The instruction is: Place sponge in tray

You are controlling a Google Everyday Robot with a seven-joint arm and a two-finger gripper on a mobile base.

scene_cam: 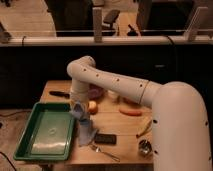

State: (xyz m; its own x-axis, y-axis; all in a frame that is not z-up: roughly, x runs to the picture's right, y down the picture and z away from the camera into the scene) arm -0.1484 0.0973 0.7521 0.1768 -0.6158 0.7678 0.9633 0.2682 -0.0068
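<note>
A green tray [46, 131] lies on the left part of the wooden table. My white arm reaches from the lower right up and over the table, and my gripper [79, 109] points down just right of the tray's right rim. It is shut on a blue-grey sponge [84, 127], which hangs from it down toward the table beside the tray. The inside of the tray holds nothing.
On the table are a black tool [60, 94], a purple bowl [96, 92], a small yellow-orange fruit [93, 106], an orange carrot-like thing [131, 112], a banana [145, 127], a black block [105, 139], a fork [106, 153] and a metal cup [145, 147]. A dark counter stands behind.
</note>
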